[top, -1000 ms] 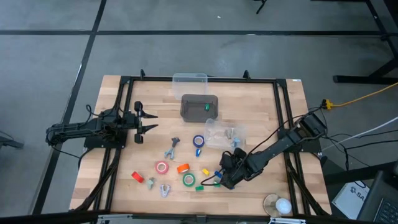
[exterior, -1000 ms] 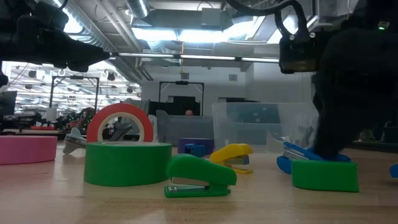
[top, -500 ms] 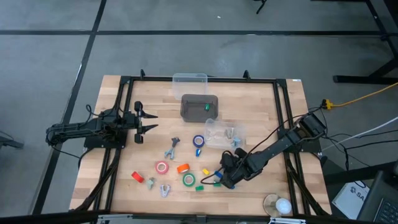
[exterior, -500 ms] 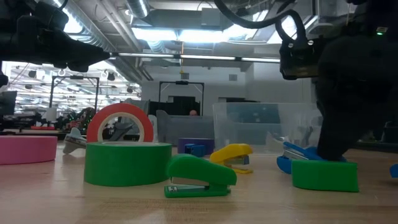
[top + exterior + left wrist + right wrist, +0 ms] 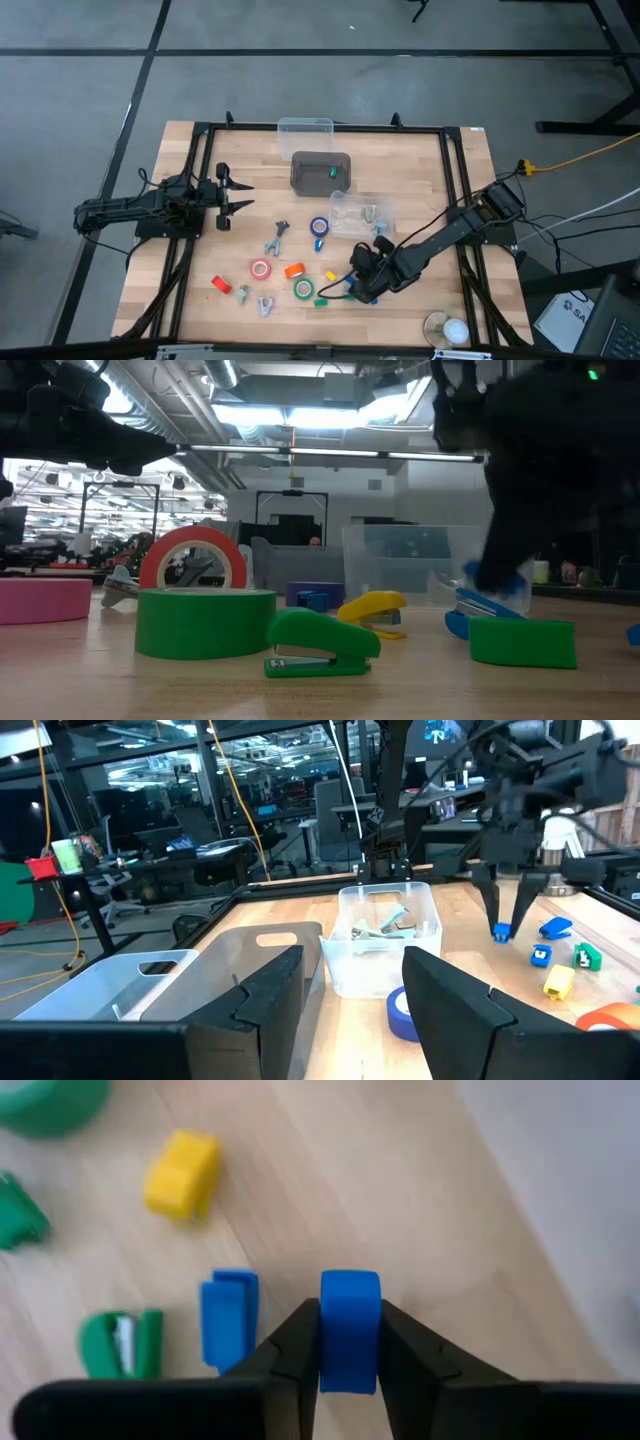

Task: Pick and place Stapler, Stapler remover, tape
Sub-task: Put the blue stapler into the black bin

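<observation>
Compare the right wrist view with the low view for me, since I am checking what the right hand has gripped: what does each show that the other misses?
Only the right wrist view shows the grip itself: the right hand shut on a small blue stapler, lifted above the table.

Only the low view shows the whole green tape, the red tape standing behind it, the pink tape, and the clear bin.

Both show a yellow stapler, a green stapler and a second blue stapler lying on the table.

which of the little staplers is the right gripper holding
The blue stapler, pinched between the right gripper fingers and lifted; another blue one, a yellow and green lie on the table.
</observation>
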